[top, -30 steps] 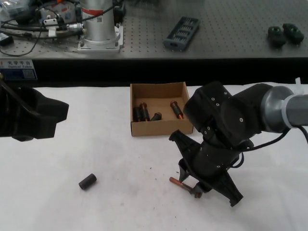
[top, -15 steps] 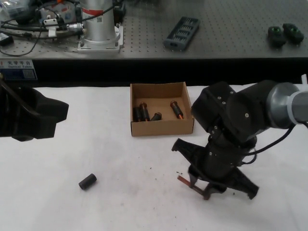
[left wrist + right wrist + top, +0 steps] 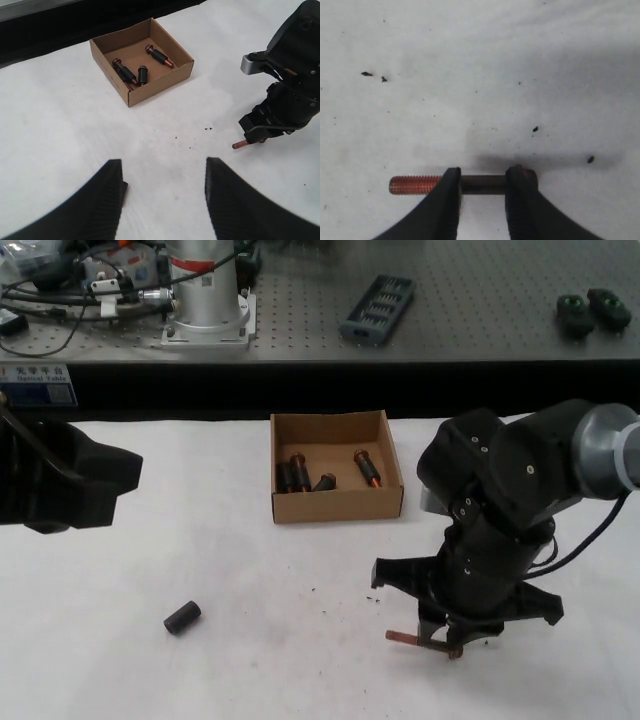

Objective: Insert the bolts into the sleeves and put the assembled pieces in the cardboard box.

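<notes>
Your right claw (image 3: pixel 440 635) is clamped on the small dark metal bolt with the copper-coloured threaded end (image 3: pixel 410 638), in front of the open brown cardboard box (image 3: pixel 335 505). In the right wrist view the claw (image 3: pixel 482 182) pinches the dark shank close to the head. The bolt (image 3: pixel 417 184) lies level, with its thread sticking out free to one side. It sits low over the white cloth-covered counter (image 3: pixel 250 570); you can't tell whether it touches.

Your left claw (image 3: pixel 165 200) hangs with its fingers apart and nothing between them, well away from the bolt (image 3: pixel 240 145) and the right claw (image 3: pixel 257 137).

The short black cylindrical sleeve (image 3: pixel 182 617) lies on its side on the counter, well apart from the bolt and nearer your left arm. The box (image 3: pixel 160 80) already holds a few assembled pieces (image 3: pixel 160 55).

Handling, as a judgement:
- **Bolt:** it looks light and stiff. The smooth shank is likely slippery and could twist in the pads. The current hold near the head looks right, since the whole thread stays free for insertion.
- **Sleeve:** it is probably light too, and being round it may roll when nudged. Take it across its curved sides at mid-length, leaving both bore ends open. Squeeze firmly; it shouldn't crush.
</notes>
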